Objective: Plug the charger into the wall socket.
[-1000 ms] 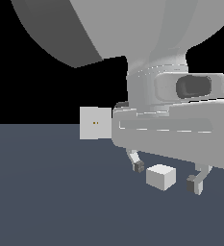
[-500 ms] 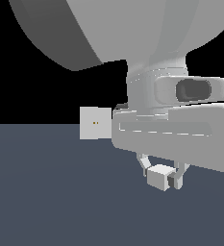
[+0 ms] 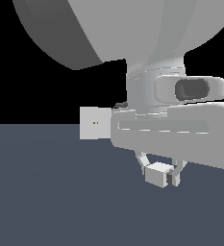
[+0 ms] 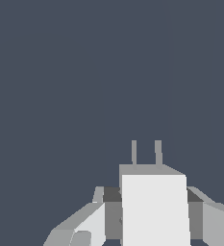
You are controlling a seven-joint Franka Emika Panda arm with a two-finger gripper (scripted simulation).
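So the charger (image 3: 157,175) is sitting right between the two fingers of the gripper (image 3: 160,174) — the jaws are closed in against its sides and the block looks pinched, held a bit above the floor (image 3: 46,192). In the wrist view the charger (image 4: 154,209) fills the gap between the fingers (image 4: 87,226), with two thin grey prongs (image 4: 146,152) sticking out of its far end, pointing away from the camera.

The wall socket (image 3: 94,123) stands upright well off to the exterior view's left of the charger, and higher in the picture, a flat white square with two tiny orange dots in the middle. Its edge on the exterior view's right is tucked behind the arm's body (image 3: 171,129).

The floor is a plain flat slate-blue surface, and behind it everything is just black — no walls or furniture that I can make out.
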